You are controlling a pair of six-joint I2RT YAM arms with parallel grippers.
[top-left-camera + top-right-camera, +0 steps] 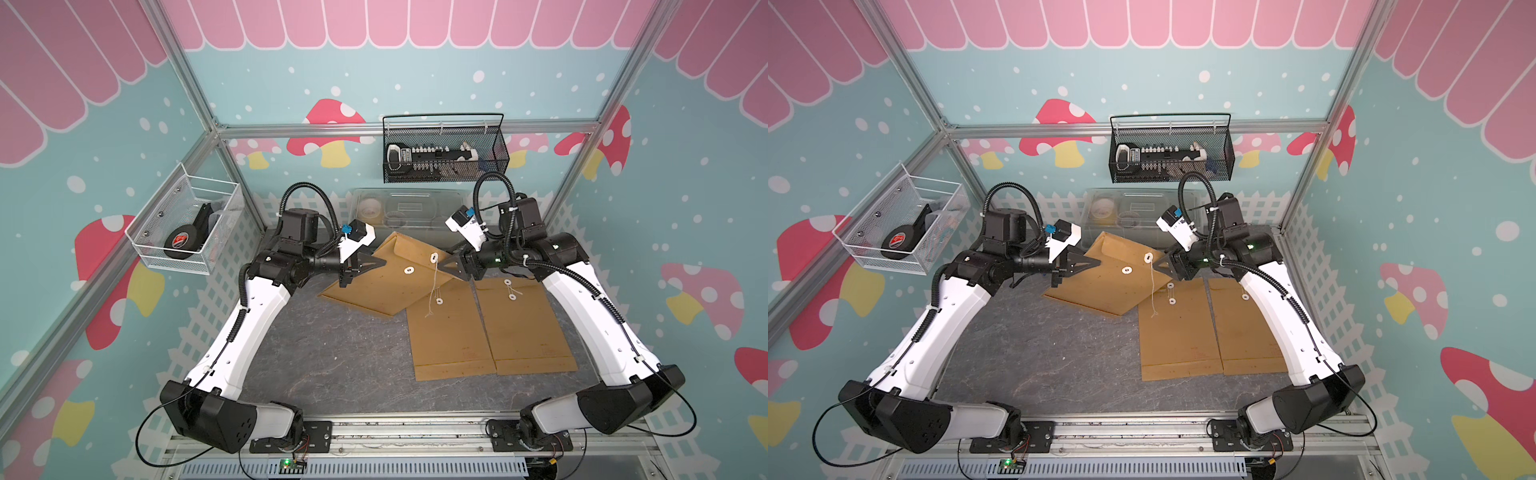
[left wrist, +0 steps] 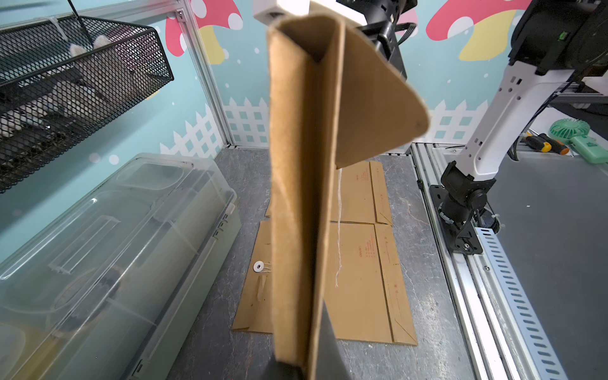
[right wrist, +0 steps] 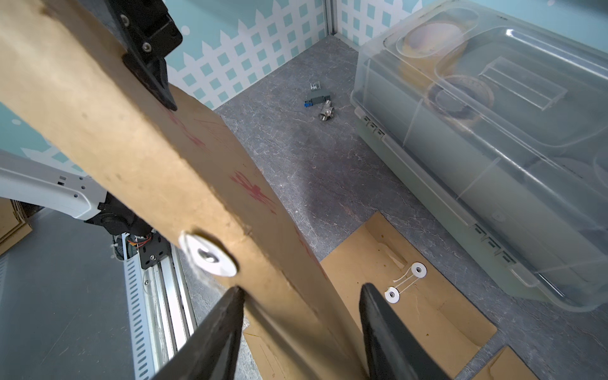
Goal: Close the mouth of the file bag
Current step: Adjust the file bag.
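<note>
Above the back of the grey table [image 1: 332, 365], we find the kraft file bag [image 1: 374, 286] held tilted, the left gripper [image 1: 380, 262] clamped on its edge and its string [image 1: 434, 286] hanging loose. We record the right gripper [image 3: 302, 288] with jaws apart astride the flap end, gripping nothing. A second file bag [image 1: 449, 336] and a third file bag [image 1: 528, 328] lie flat side by side below the right arm; whether the held bag's lower corner touches anything we cannot tell.

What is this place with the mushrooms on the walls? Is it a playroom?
Probably a robot practice booth, not a playroom: two robot arms bolted to a metal rail, a metal frame around the painted walls, and file bags laid out.
</note>
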